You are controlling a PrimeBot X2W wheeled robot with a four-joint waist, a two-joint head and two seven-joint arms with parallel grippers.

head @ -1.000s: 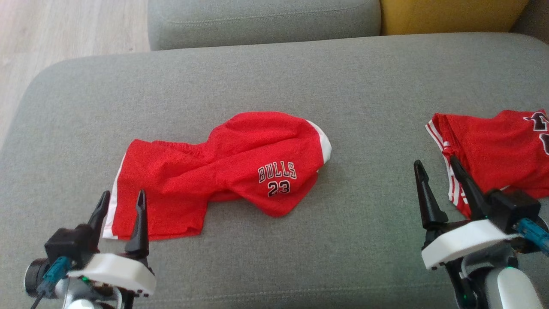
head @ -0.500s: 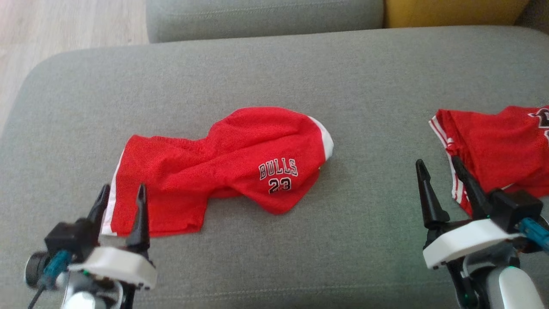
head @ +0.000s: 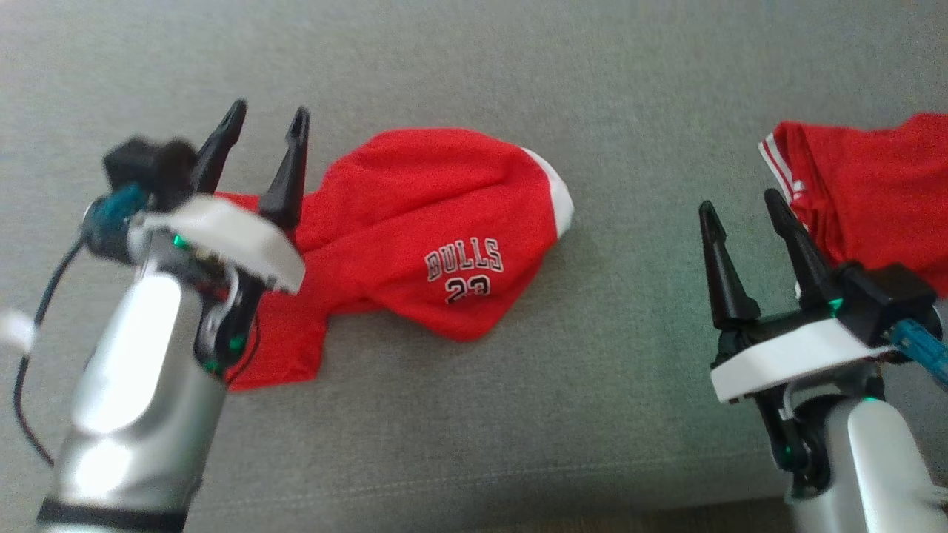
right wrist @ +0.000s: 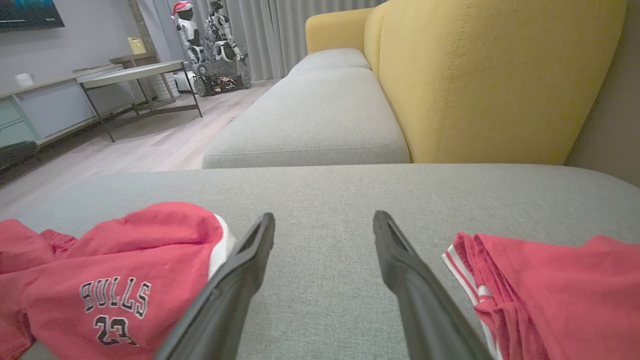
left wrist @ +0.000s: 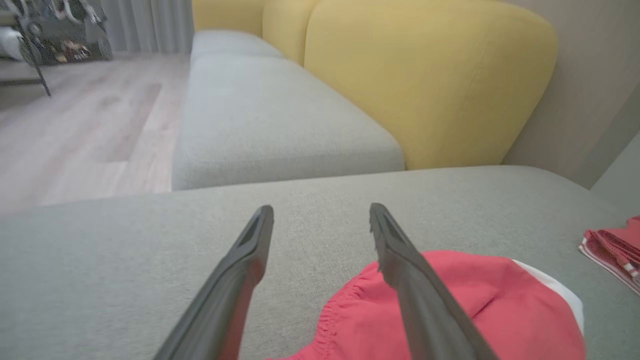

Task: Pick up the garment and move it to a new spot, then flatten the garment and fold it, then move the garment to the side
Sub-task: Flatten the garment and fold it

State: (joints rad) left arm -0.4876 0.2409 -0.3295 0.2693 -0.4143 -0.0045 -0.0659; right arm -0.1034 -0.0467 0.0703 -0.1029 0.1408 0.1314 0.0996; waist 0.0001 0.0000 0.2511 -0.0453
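Red Bulls 23 shorts (head: 437,222) lie crumpled on the grey sofa cushion (head: 518,59), white side stripe at their right end. My left gripper (head: 268,127) is open and raised over the shorts' left part, hiding it in the head view. In the left wrist view the shorts (left wrist: 450,310) sit low right, behind the right finger, and the gripper (left wrist: 321,215) holds nothing. My right gripper (head: 740,203) is open, above bare cushion between the shorts and a second red garment. The right wrist view shows the shorts (right wrist: 110,270) at lower left of that gripper (right wrist: 324,222).
A second red garment with white trim (head: 866,185) lies at the right of the cushion, close to my right gripper. Behind are another grey seat (right wrist: 310,115), a yellow backrest (right wrist: 495,75), wooden floor (right wrist: 150,140) and a table (right wrist: 130,75).
The head camera has tilted down, so the scene shifted up. My left arm has moved forward over the shorts' left part. The right gripper has barely moved.
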